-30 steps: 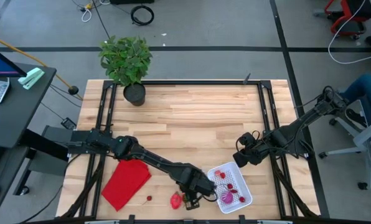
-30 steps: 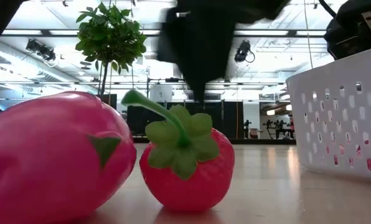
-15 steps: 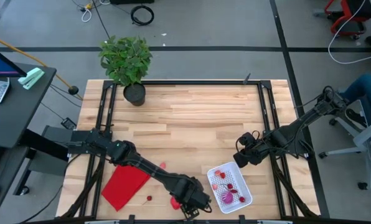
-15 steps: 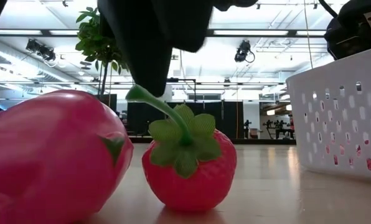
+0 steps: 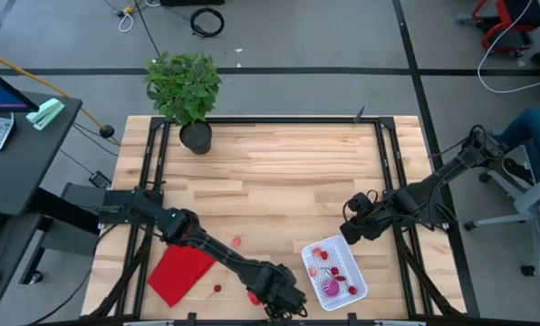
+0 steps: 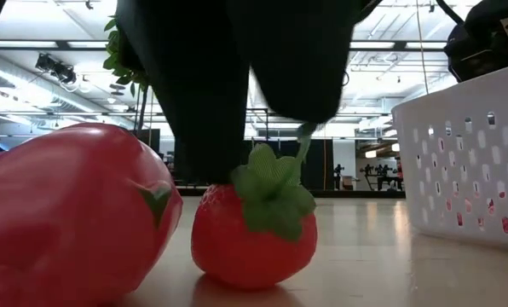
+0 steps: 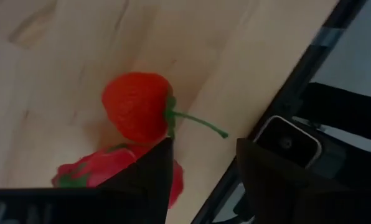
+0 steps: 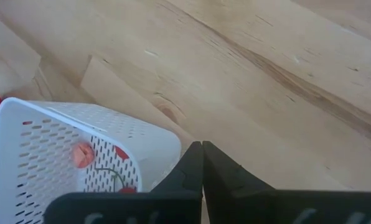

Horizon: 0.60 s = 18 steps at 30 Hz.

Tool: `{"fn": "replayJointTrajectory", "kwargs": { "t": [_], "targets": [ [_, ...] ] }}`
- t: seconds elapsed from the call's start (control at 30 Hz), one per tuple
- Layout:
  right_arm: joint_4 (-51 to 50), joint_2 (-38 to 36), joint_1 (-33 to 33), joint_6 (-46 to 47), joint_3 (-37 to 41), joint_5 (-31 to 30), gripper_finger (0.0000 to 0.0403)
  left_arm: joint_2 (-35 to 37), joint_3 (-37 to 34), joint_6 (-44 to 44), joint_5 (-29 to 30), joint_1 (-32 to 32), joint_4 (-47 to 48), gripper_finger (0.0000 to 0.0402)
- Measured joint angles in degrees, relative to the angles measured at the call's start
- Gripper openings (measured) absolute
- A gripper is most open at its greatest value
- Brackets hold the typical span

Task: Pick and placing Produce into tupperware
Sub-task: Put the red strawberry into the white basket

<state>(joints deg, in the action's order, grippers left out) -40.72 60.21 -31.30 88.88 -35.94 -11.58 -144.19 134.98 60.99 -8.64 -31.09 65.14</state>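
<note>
My left gripper is open at the table's near edge, lowered over a red toy strawberry with a green stem; its fingers loom above the strawberry in the low view. A bigger pink-red toy fruit lies on the table beside the strawberry. The white perforated tupperware stands to the right and holds several red and pink pieces. My right gripper is shut and hovers just beyond the tupperware's far corner. A tiny cherry and a small red bit lie loose. My left gripper comes at the strawberry from above, pointing down. One finger stands close against the strawberry's side by the leafy cap, the other past the stem's free end. I cannot tell whether either touches. The strawberry lies on the table.
A red folded cloth lies left of the produce. A potted plant stands at the far left corner. The low camera and the table's near rail sit right beside the strawberry. The middle of the wooden table is bare.
My left gripper has moved toward the table's near edge and down over the strawberry. The strawberry has turned where it lies: its stem, which leaned up to the left in the low view, now points up to the right.
</note>
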Motion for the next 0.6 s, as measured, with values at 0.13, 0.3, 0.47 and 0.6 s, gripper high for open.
{"fn": "replayJointTrajectory", "kwargs": {
  "t": [0.13, 0.3, 0.47, 0.6],
  "targets": [
    [0.0, 0.0, 0.0, -0.2, 0.0, 0.0, 0.0005, -0.2, 0.0, 0.3, 0.0, -0.1, 0.0, 0.0174],
    [0.0, 0.0, 0.0, -0.2, 0.0, 0.0, 0.0005, -0.2, 0.0, 0.3, 0.9, -0.1, 0.0, 0.0172],
    [0.0, 0.0, 0.0, -0.1, 0.0, 0.0, 0.0005, -0.2, 0.0, -0.5, 1.4, 0.0, 0.4, 0.0172],
    [0.0, 0.0, 0.0, 0.0, 0.0, 0.0, 0.0005, -0.2, 0.0, -0.6, 1.6, 0.2, 0.2, 0.0172]
  ]
}}
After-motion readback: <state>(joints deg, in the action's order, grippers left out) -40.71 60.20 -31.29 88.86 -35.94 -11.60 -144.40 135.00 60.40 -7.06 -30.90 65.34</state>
